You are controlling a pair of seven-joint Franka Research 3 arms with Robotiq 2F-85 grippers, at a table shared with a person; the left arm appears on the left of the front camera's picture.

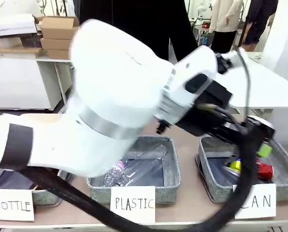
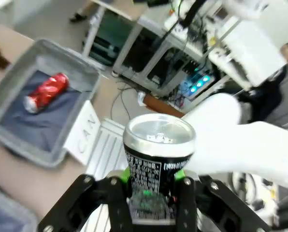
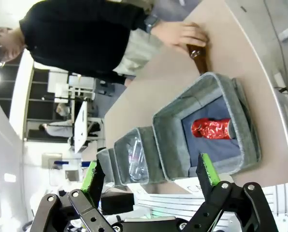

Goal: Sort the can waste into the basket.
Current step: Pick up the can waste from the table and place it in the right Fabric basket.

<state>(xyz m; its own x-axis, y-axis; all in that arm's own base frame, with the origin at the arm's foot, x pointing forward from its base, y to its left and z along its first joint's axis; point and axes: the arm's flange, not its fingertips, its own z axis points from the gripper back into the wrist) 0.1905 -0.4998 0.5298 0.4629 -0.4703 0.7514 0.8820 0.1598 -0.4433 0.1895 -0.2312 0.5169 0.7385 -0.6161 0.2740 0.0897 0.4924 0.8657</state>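
The light wooden table (image 1: 187,203) stands in a bright room. Behind it at the left, a white cabinet (image 1: 18,82) carries stacked cardboard boxes (image 1: 57,31). A white table (image 1: 269,82) stands at the right. Beside the grey floor (image 2: 52,19), a rack holds devices with small blue lights (image 2: 198,84).

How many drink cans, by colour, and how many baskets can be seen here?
Red can: 1
Dark can: 1, held by left gripper
Baskets: 3: CAN basket, PLASTIC basket, BOTTLE basket
Total: 5

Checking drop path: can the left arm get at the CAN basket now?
Probably yes: the left gripper, shut on the dark can, faces the open-topped CAN basket; the red can inside leaves bare floor beside it.
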